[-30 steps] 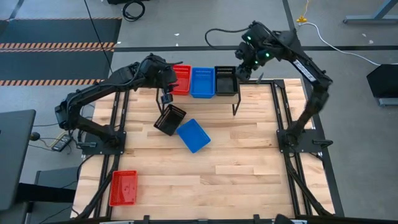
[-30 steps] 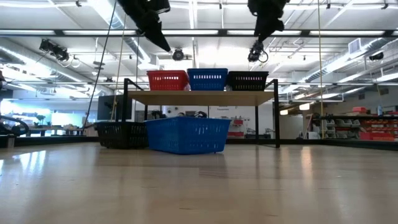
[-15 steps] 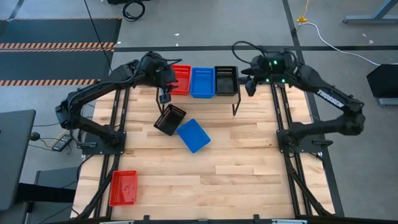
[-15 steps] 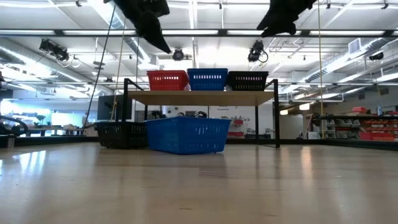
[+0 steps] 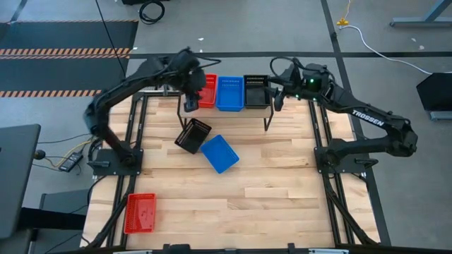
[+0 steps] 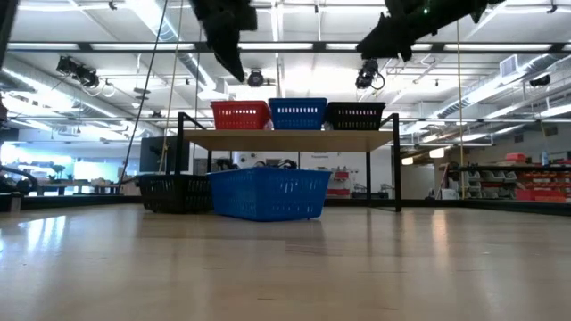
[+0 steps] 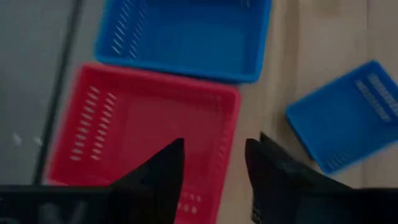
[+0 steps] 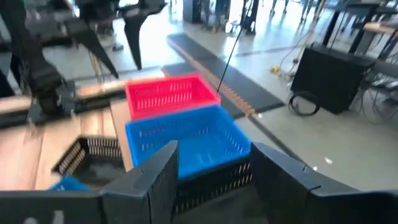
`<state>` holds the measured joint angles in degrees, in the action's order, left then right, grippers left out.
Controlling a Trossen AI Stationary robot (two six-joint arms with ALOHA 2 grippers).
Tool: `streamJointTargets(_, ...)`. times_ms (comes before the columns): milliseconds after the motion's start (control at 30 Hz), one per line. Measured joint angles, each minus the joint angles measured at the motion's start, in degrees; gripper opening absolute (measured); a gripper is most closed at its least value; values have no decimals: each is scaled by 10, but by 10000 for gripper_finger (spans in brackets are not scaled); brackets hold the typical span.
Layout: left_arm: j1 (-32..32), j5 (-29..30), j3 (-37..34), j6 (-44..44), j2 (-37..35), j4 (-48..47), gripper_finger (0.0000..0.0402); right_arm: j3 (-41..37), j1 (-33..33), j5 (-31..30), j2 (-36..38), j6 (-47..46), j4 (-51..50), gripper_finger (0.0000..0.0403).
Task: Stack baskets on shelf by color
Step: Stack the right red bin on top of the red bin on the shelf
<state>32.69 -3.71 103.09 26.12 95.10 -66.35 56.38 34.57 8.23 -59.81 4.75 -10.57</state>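
Observation:
The shelf (image 5: 267, 113) stands at the table's far edge. On its plank top sit a red basket (image 5: 207, 90), a blue basket (image 5: 229, 92) and a black basket (image 5: 256, 90) in a row. My left gripper (image 7: 214, 155) hovers open above the red basket (image 7: 143, 134), pointing down. My right gripper (image 8: 211, 165) is open and level at the shelf's right end, facing the black basket (image 8: 214, 180) without touching it. On the tabletop, a black basket (image 5: 193, 135) and a blue basket (image 5: 219, 153) rest on their bases. Another red basket (image 5: 140, 212) sits at the near left corner.
The low view shows the shelf's plank top (image 6: 290, 139) on thin black legs, with the blue basket (image 6: 268, 192) and black basket (image 6: 174, 191) on the table in front of it. Bare wooden tabletop (image 5: 282, 183) stretches across the near and right parts.
My right gripper has turned from pointing down to lying level, facing left at the shelf's right end. My left gripper has turned slightly over the red basket on the shelf.

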Motion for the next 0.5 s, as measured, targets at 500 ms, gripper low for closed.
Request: streamJointTargets(500,-8,26,79,-1,109,-123,231,-9,0,-10,19,15,-11,201)
